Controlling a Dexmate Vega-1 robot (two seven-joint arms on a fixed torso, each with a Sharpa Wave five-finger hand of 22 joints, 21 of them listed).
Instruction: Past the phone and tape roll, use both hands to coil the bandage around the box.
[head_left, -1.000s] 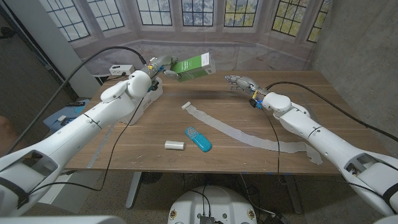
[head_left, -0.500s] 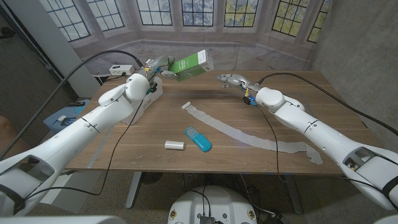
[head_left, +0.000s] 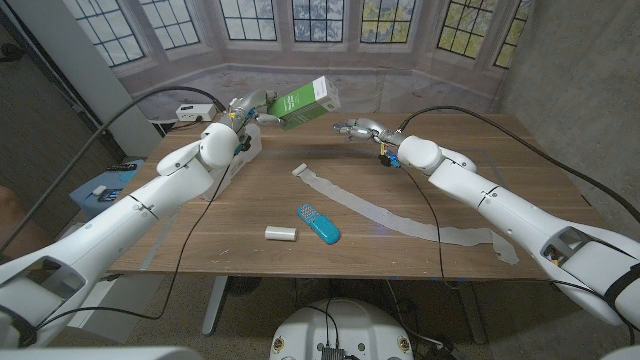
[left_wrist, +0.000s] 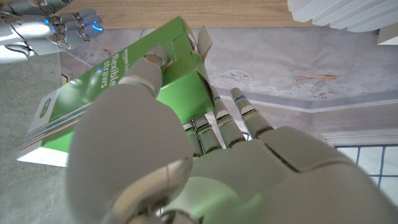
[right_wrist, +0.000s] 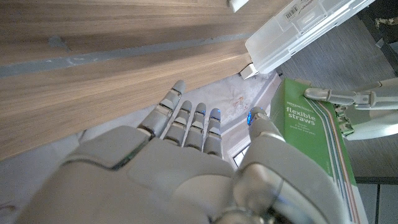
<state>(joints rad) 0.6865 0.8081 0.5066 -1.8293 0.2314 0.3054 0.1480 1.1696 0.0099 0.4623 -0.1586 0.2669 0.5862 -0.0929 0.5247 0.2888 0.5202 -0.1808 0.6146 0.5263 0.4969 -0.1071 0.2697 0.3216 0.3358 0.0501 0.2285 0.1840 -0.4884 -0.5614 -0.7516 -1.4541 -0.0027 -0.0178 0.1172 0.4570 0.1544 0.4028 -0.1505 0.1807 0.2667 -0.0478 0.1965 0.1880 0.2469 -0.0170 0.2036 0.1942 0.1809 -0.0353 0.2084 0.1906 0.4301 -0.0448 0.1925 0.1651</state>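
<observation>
My left hand (head_left: 250, 106) grips a green and white box (head_left: 306, 103) of flexible straws by one end and holds it tilted in the air over the table's far side. In the left wrist view the box (left_wrist: 112, 93) sticks out past my left hand (left_wrist: 186, 162). My right hand (head_left: 360, 129) hovers just right of the box, fingers spread and holding nothing. The right wrist view shows my right hand (right_wrist: 186, 155) close to the box (right_wrist: 311, 130). A long white bandage (head_left: 390, 213) lies unrolled across the table. The blue phone (head_left: 318, 224) and white tape roll (head_left: 281, 233) lie near the front.
A white plastic case (head_left: 236, 158) stands at the back left under my left forearm, and also appears as the case (right_wrist: 298, 31) beside the table edge. A small white device (head_left: 192, 111) with cables sits behind it. The bandage's far end (head_left: 505, 247) reaches the table's front right edge.
My right hand has moved left across the table's far side, closing on the box. The left hand has kept the box aloft, shifting it slightly.
</observation>
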